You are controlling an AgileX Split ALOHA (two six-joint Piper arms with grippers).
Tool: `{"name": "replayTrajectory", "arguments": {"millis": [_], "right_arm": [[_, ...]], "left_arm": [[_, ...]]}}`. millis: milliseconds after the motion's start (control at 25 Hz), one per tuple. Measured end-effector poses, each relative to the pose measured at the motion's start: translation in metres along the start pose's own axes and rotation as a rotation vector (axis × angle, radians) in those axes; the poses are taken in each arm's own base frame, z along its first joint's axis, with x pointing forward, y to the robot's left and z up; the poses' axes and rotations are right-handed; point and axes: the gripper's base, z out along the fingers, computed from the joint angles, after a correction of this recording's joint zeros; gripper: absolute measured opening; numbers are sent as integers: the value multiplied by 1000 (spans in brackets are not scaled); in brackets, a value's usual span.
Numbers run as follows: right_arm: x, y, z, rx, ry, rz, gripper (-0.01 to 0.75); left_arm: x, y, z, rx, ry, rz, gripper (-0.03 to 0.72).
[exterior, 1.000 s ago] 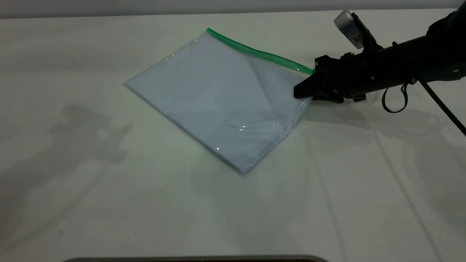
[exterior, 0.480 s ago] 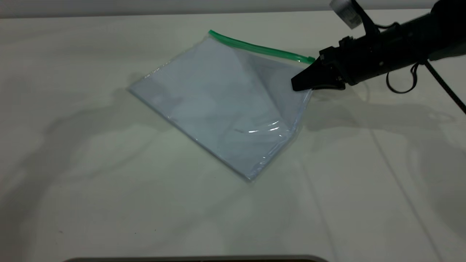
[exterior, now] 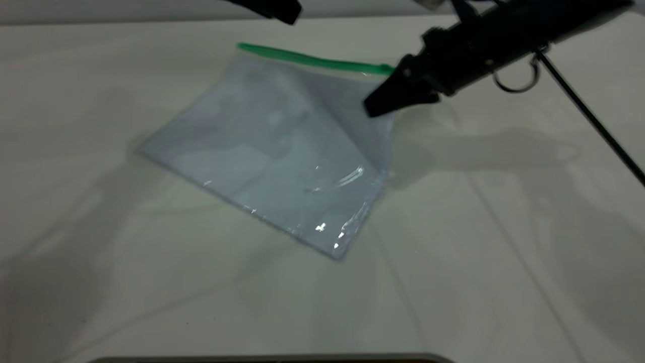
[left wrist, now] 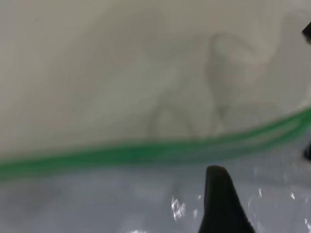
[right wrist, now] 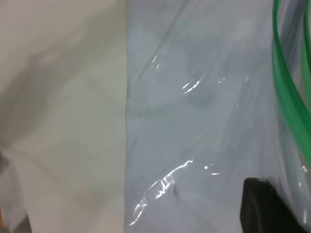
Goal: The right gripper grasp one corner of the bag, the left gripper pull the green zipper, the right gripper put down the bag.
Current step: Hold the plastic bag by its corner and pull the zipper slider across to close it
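Observation:
The bag (exterior: 267,151) is a clear pouch with white-bluish sheets, lying slantwise on the white table. My right gripper (exterior: 374,106) is shut on the bag's corner (exterior: 385,108) at the right end of the green zipper (exterior: 312,60) and holds that corner up off the table, while the far-left and near corners rest on it. The zipper edge hangs raised at the back. My left gripper (exterior: 274,10) shows only partly at the top edge, above and behind the zipper's left half. The left wrist view shows the zipper (left wrist: 146,153) close by, and the right wrist view shows the bag (right wrist: 194,121) and zipper (right wrist: 286,107).
The white table (exterior: 504,242) has creased cloth lines at the right. The right arm's black cable (exterior: 589,118) runs down to the right. A dark rim (exterior: 272,359) shows at the near edge.
My right gripper has risen and moved left, lifting the bag's corner; the bag has slid left with it. My left gripper has come into view at the top.

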Motion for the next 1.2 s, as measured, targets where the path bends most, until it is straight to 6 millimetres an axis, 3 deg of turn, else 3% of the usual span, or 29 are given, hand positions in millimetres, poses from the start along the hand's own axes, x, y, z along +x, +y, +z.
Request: {"name": "replayTrajectory", "arguments": {"millis": [440,840,1200], "right_arm": [[-4,-1,3,5,41,-31,36],[-4,-2,3,4,40,-32,36],[-2,-3,5,2,44,-28,36]], "left_arm": [[3,-4,33,49,29,81,500],[1,-32,68,152,46,245,500],[-4,-30,86,203,-26,224,500]]}}
